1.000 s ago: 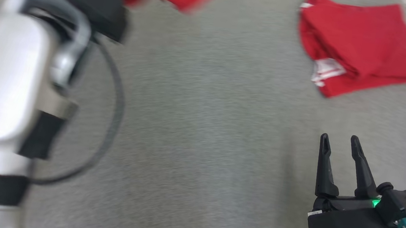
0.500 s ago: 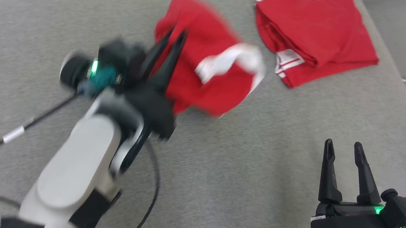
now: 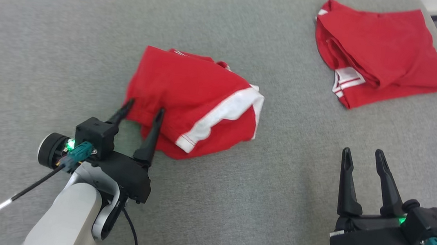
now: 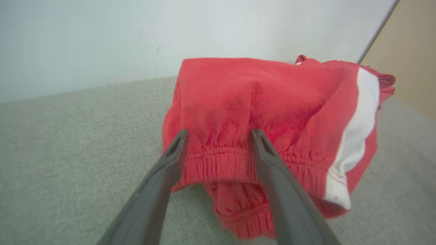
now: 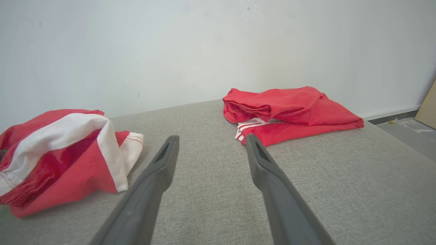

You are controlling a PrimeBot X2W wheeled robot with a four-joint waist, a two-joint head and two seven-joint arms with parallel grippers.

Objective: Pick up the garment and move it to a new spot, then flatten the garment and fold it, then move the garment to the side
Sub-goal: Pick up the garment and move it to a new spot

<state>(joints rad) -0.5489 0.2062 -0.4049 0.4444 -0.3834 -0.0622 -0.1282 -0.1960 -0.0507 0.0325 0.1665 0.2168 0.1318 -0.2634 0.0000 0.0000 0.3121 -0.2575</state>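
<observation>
- Your left gripper (image 3: 144,107) is released, fingers spread against the red garment (image 3: 193,95) at its 1 o'clock.
- Your right gripper (image 3: 363,151), at 5 o'clock, gapes empty.

matt red cloth garment (image 3: 187,89), rough grey upholstery (image 3: 254,208)

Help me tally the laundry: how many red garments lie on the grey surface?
2. Crumpled red shorts with a white stripe lie mid-surface, beside the left claw; a folded red garment sits at the far right. None seems hidden.
</observation>
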